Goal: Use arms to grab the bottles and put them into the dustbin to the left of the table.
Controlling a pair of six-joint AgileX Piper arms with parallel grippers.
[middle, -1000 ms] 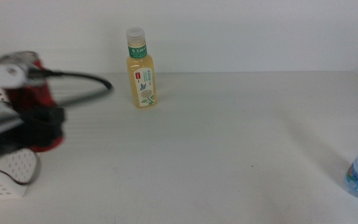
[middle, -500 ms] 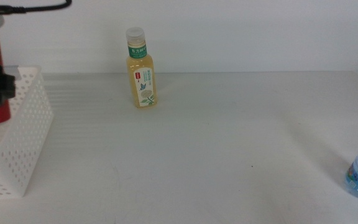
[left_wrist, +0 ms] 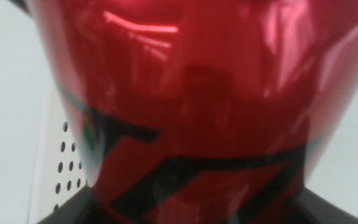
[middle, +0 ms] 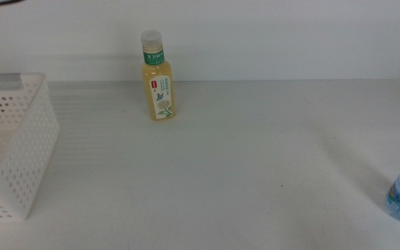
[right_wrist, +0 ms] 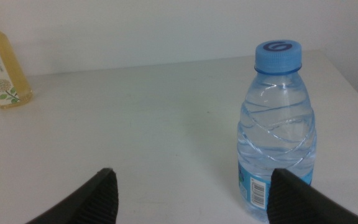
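On the left side of the plain white flat table (middle: 255, 167) stands the white plastic basket with round holes in its walls (middle: 19, 160), the dustbin for this job. The left gripper (left_wrist: 185, 208) is out of the middle view. Its own camera is filled by the shiny red soda can (left_wrist: 191, 93), sitting right between the dark jaws, so it seems to be holding the can. A bit of holed white wall shows beside the can, so the can looks close to the basket.

The tall yellow tea bottle with a white cap (middle: 157, 78) stands upright at the far side of the table, well apart from the basket. The small clear water bottle with a blue cap (right_wrist: 277, 127) stands upright near the right edge. The right gripper (right_wrist: 194, 186) waits just before it with its jaws wide apart, touching nothing.

The can is smooth and probably slippery, and thin enough to dent if squeezed hard. The water bottle looks soft and could squash, so the middle of its body is likely the best place to hold it.
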